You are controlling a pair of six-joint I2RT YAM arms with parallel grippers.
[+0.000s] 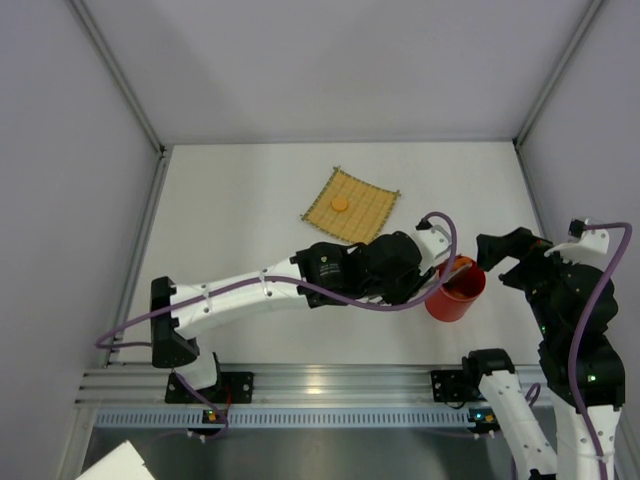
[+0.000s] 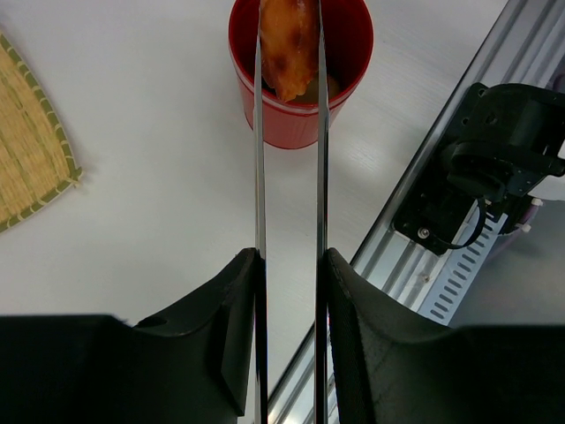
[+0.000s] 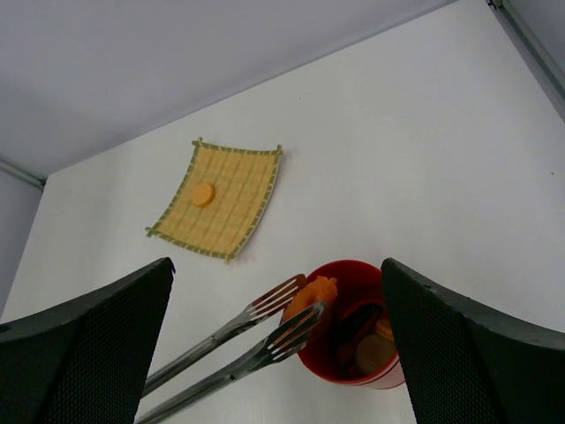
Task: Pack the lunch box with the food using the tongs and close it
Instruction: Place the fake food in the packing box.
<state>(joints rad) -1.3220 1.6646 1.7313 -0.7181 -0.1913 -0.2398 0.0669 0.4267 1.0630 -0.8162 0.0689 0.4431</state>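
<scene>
The red lunch box (image 1: pixel 457 295) stands open-topped on the white table between the two arms. My left gripper (image 2: pixel 290 265) is shut on the tongs (image 2: pixel 259 159), one slim arm against each finger. The tong tips pinch an orange food piece (image 2: pixel 288 44) just over the lunch box (image 2: pixel 287 124) mouth. In the right wrist view the forked tongs (image 3: pixel 229 329) hold that piece (image 3: pixel 313 293) at the rim, with a brown round piece (image 3: pixel 375 352) and dark pieces inside. My right gripper (image 3: pixel 275 265) is open, just right of the box and empty. One orange round piece (image 1: pixel 340 203) lies on the mat.
The yellow woven mat (image 1: pixel 352 204) lies behind and left of the box. An aluminium rail (image 1: pixel 330 385) runs along the near edge, with the right arm's base (image 2: pixel 494 150) close to the box. Grey walls enclose the table.
</scene>
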